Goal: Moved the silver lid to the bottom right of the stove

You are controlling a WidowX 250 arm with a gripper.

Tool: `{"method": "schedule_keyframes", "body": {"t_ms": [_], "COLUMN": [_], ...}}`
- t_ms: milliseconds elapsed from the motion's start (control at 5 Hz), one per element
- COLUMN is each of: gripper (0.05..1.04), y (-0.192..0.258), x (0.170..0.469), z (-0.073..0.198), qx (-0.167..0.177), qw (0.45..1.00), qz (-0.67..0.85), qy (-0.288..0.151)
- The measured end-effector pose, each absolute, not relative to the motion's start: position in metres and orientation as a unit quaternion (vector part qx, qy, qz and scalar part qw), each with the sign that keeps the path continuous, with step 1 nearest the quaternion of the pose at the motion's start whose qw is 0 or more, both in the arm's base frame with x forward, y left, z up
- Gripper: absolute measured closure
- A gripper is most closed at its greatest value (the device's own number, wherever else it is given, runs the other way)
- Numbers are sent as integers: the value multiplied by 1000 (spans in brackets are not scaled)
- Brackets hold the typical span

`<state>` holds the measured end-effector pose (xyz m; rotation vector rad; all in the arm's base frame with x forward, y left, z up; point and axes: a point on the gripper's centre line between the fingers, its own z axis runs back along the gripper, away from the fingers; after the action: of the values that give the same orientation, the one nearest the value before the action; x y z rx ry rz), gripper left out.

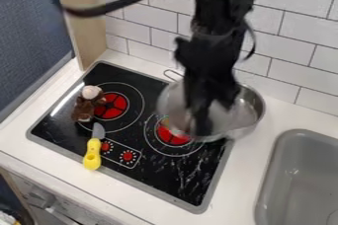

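Note:
The black gripper (200, 123) hangs down from the top edge, over the back right of the stove (196, 182). It is shut on the silver lid (173, 101), whose outline is blurred. The lid is held in front of and to the left of a metal pot's open right part, overlapping the pot. Its lower edge lies over the right burner in this view. The gripper hides the middle of the lid and the grip itself.
The metal pot (254, 110) stands at the stove's back right. A brown plush toy (86, 104) is on the left burner, and a yellow-handled knife (92, 154) lies at the front left. A grey sink (280, 169) is at right; tiled wall behind.

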<state>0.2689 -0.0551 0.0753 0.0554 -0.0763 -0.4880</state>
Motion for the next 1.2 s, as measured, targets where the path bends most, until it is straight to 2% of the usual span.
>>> {"method": "schedule_keyframes", "body": {"t_ms": [400,600,800,1200], "gripper": [1029,1029,1029,1029], "y": [-42,-42,-49,-56], "x": [223,215,214,222], "z": [37,19,9,-5], "qx": [8,16,34,45], "qw": [972,971,967,963], "qz": [-234,-236,-253,-266], "qy": [-26,-11,-4,5]}}
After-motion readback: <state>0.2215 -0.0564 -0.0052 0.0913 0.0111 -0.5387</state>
